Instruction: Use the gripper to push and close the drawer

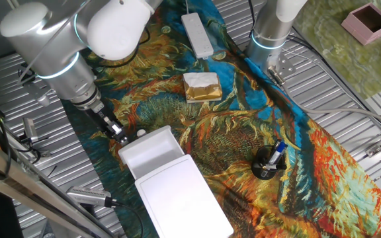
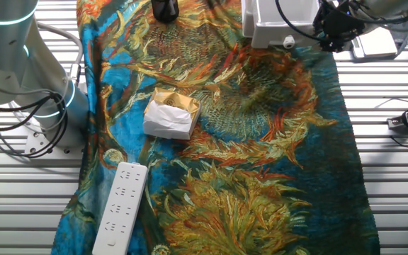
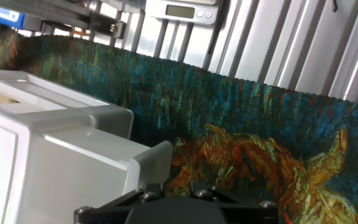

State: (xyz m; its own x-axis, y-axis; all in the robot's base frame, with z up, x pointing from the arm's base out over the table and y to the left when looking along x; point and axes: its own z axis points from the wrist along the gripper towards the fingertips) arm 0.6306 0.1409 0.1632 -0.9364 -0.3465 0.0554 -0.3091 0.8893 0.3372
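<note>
**My gripper at the knob end of the open drawer**

In one fixed view, my small black two-finger gripper point(image 1: 116, 129) hangs low off my silver-grey arm, just beside the front of the shallow white plastic drawer tray point(image 1: 149, 150). The tray stands pulled out of its flat white box point(image 1: 182, 199), and its small round white knob point(image 1: 141, 133) sits right next to my fingertips. I cannot tell from here whether my fingers are parted or together, or whether they touch the knob. Farther back lie a white-and-gold block point(image 1: 202, 86), a long white power strip point(image 1: 197, 34) and, to the right, a black pen holder point(image 1: 267, 162). A pink open box point(image 1: 368, 21) rests off the cloth in the far corner.

The other fixed view looks from the opposite side. Here my gripper point(image 2: 335, 30) is a dark clump at the top edge, beside the drawer front point(image 2: 278, 32) and its knob point(image 2: 288, 43). The finger gap stays hidden. The second silver arm's column point(image 2: 20, 67) fills the left.

The hand view shows what neither fixed camera does: the drawer's white rim point(image 3: 61, 149) close on the left, with the black fingers of my gripper point(image 3: 179, 208) along the bottom edge, slightly parted. A digital scale point(image 3: 182, 10) sits at the top.

The table is ribbed grey metal point(image 2: 395, 184), draped with a sunflower-patterned cloth in blue, orange and gold point(image 2: 246, 163).
</note>
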